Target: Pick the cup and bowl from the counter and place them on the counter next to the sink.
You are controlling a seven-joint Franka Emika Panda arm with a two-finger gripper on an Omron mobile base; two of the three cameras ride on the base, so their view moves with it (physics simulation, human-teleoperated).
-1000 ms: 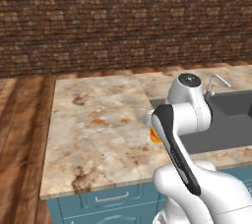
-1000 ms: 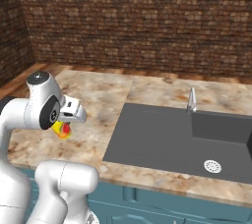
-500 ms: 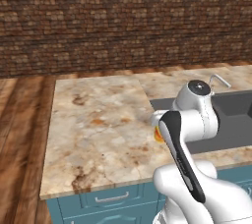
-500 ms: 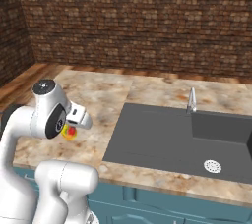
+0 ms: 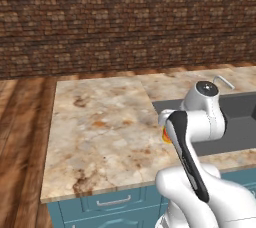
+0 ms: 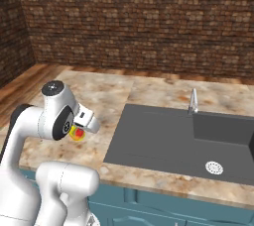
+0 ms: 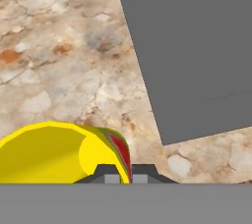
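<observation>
1. Hand view shows the cup (image 7: 59, 152) at the bottom left, its yellow mouth open toward the camera and its red-splotched wall turned to the right; the long axis runs roughly along the gripper's own line of sight, so the cup hangs about upright with its opening up toward the hand
2. The gripper (image 7: 123, 175) is fully closed, its two dark fingertips (image 7: 109, 174) pinching the cup's rim wall between them, one tip inside the mouth and one outside
3. Beneath the hand lies the counter (image 7: 59, 56), beige marbled stone; the cup is held above it, apart from the surface
4. Just beyond and to the right of the fingertips in the hand view starts the sink (image 7: 197, 56), a flat dark grey basin whose near corner lies close to the cup
5. Right base view has the arm folded in a tight bend, the round wrist joint high and the hand reaching forward and down; the cup (image 6: 77, 133) peeks out yellow and red under the white hand, over the counter (image 6: 104, 93), with the sink (image 6: 163, 136) near on the far side of the hand
6. Left base view shows the forearm with its dark stripe rising in front, and a sliver of the cup (image 5: 165, 135) at its left edge, right by the sink's (image 5: 235, 122) near-left corner
7. No brand, label or writing can be read on the cup or the arm
</observation>
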